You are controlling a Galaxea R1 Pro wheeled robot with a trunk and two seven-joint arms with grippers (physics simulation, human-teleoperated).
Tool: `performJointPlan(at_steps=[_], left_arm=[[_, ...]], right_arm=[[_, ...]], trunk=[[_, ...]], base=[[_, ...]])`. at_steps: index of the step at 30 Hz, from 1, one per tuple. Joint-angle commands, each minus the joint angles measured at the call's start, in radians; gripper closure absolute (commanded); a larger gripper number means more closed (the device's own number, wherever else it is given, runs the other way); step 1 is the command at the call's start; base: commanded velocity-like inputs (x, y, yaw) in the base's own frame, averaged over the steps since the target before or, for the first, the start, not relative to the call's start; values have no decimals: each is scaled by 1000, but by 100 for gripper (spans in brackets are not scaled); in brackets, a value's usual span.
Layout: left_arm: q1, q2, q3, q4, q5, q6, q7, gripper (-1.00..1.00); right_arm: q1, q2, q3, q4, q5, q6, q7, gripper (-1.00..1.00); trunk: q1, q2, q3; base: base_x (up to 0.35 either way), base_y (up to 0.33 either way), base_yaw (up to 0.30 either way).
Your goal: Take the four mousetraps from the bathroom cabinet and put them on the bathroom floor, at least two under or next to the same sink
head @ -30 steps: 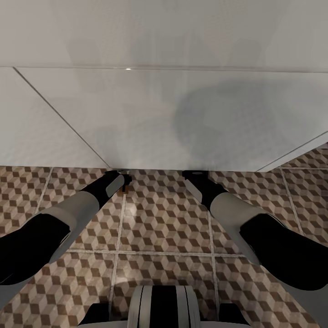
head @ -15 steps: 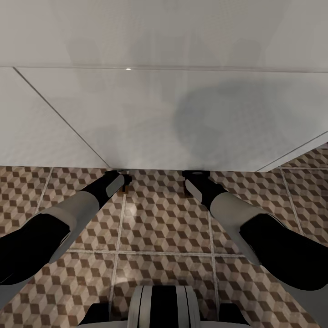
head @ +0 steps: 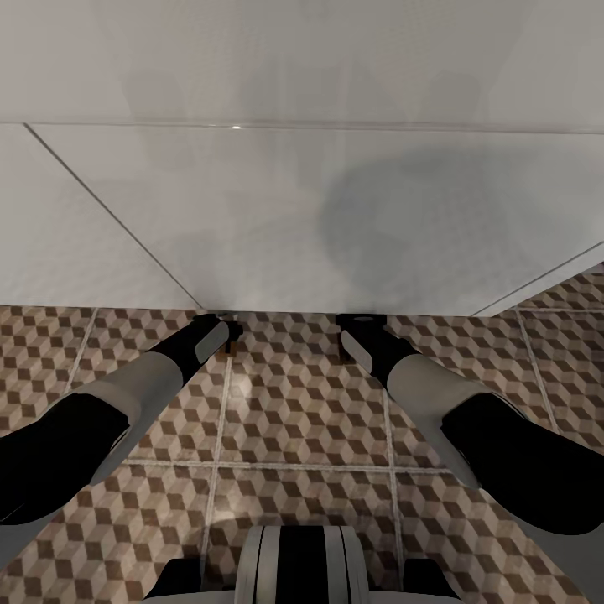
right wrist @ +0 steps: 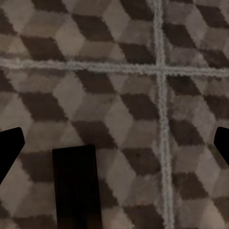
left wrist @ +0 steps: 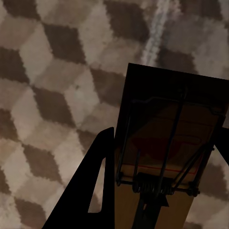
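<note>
One mousetrap (left wrist: 157, 167), a brown wooden slab with a wire spring and bar, sits between the fingers of my left gripper (left wrist: 166, 133), which is shut on it just above the bathroom floor (head: 294, 419). A second mousetrap (right wrist: 74, 186) lies flat on the cube-patterned tiles as a dark slab. My right gripper (right wrist: 114, 143) hangs open over it with its fingers spread wide and not touching it. In the head view the left gripper (head: 228, 329) and the right gripper (head: 359, 322) both reach to the front edge of a large white surface. The cabinet is out of view. I cannot tell whether that white surface belongs to the sink.
The white unit (head: 302, 218) spans the whole far half of the head view and overhangs both grippers. Open patterned floor runs between my arms down to the robot's base (head: 302, 566). More floor shows at the far right (head: 570, 294).
A small dark slab has appeared on the floor beside my right gripper's wrist since a second ago. Arms, camera and the left gripper's mousetrap have not moved.
</note>
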Motion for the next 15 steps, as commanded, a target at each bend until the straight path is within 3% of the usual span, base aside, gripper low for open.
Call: performJointPlan(at_steps=[1,15], left_arm=[[-79,0,-11,-11,4,9,11,100],[-79,0,-11,-10,4,9,11,100]], right_arm=[[-57,0,3,-2,0,9,-6,-100],[-57,0,3,-2,0,9,-6,-100]], trunk=[[0,0,0],[0,0,0]], base=[[0,0,0],[0,0,0]])
